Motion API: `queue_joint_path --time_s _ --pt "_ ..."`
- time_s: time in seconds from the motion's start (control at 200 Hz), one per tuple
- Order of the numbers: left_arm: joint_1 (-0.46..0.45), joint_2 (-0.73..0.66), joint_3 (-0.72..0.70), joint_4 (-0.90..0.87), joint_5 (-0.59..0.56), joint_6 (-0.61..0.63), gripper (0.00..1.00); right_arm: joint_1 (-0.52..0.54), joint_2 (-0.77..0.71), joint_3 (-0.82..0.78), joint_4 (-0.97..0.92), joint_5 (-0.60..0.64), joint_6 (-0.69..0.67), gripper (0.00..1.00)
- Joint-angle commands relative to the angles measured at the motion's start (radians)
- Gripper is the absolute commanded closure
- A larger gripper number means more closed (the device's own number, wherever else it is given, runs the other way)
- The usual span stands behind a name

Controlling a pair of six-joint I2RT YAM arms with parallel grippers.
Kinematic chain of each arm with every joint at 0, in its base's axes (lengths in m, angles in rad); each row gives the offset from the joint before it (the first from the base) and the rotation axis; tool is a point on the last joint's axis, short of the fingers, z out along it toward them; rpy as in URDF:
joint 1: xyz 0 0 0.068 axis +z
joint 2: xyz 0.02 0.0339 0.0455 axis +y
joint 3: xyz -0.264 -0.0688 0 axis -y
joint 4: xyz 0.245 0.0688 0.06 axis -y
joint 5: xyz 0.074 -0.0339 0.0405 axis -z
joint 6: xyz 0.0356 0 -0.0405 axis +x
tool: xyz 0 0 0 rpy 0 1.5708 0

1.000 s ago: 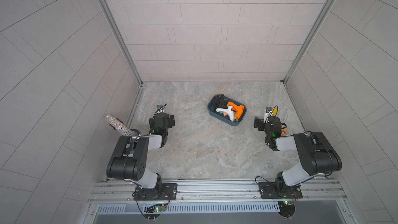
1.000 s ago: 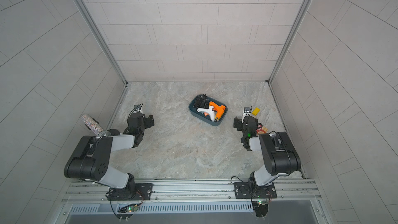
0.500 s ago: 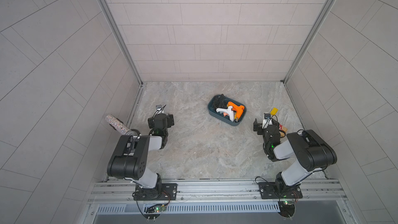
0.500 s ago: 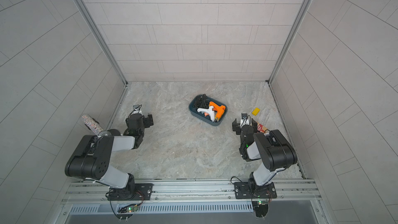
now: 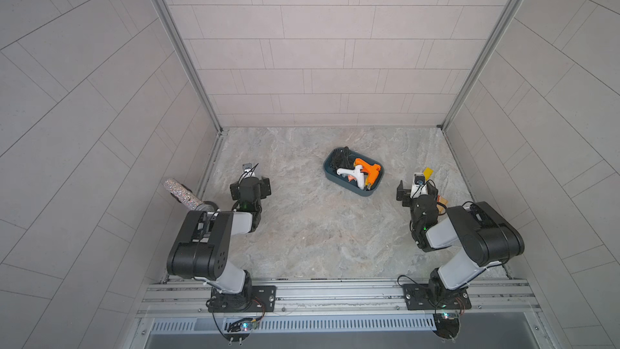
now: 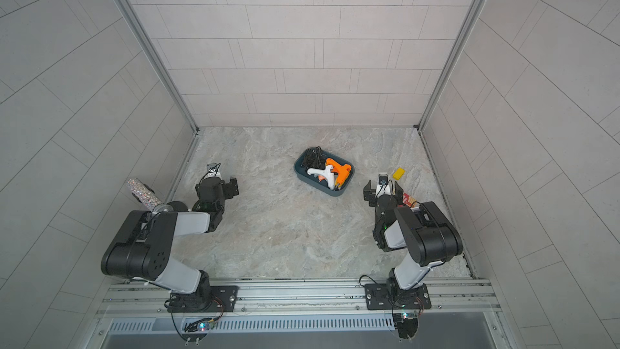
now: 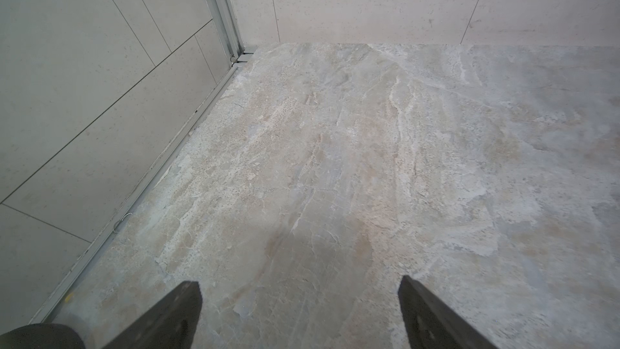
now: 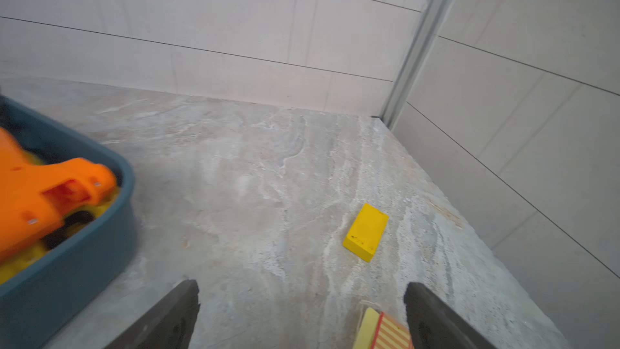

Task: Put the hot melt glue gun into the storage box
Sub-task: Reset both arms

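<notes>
Since the orange plastic hot melt glue gun (image 5: pixel 369 170) lies inside the dark teal rectangular plastic storage box (image 5: pixel 345 187) beside a white plastic glue gun (image 5: pixel 350 173), the left fingers (image 7: pixel 181 310) and right fingers (image 8: pixel 174 310), both apart and empty, should retreat clear of its wall.

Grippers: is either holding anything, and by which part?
Nothing is held. The left gripper and right gripper are open and empty; the orange glue gun and white glue gun lie in the storage box.
</notes>
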Motion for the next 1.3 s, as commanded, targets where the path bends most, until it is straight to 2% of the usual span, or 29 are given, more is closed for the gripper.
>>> queue_joint_path --time_s 0.0,0.085,0.24,0.345,0.495,0.725,0.856,1.046,1.131,1.231,1.296 --pt "-0.002 -0.008 -0.006 0.013 -0.007 0.010 0.00 -0.001 -0.042 0.100 -0.252 0.057 0.043 0.00" --pt "-0.002 -0.007 -0.007 0.014 -0.006 0.011 0.00 -0.024 -0.035 0.079 -0.207 -0.097 0.013 0.00" --pt "-0.002 -0.010 -0.007 0.014 -0.004 0.011 0.00 -0.038 -0.048 0.083 -0.233 -0.169 0.005 0.00" --pt "-0.002 -0.008 -0.007 0.017 -0.005 0.009 0.00 -0.038 -0.046 0.066 -0.197 -0.175 0.000 0.01" --pt "-0.002 -0.004 -0.012 0.032 -0.006 0.009 0.00 -0.014 -0.029 -0.002 -0.051 -0.176 -0.030 0.00" --pt "-0.001 -0.004 -0.012 0.032 -0.005 0.010 0.00 0.004 -0.018 -0.029 0.013 -0.153 -0.045 0.00" --pt "0.000 -0.004 -0.012 0.031 -0.005 0.009 0.00 0.016 0.018 -0.085 0.150 -0.160 -0.061 0.00" --pt "-0.002 -0.003 -0.012 0.034 -0.007 0.009 0.00 0.019 -0.004 -0.105 0.148 -0.216 -0.086 0.00" --pt "-0.001 -0.003 -0.012 0.033 -0.005 0.008 0.00 0.020 0.033 -0.060 0.141 -0.165 -0.074 0.01" --pt "0.001 -0.005 -0.011 0.029 -0.004 0.008 0.00 0.009 -0.043 -0.014 -0.052 -0.159 -0.054 0.00" --pt "-0.001 -0.005 -0.011 0.029 -0.004 0.009 0.00 0.005 -0.051 -0.004 -0.084 -0.159 -0.043 0.00"
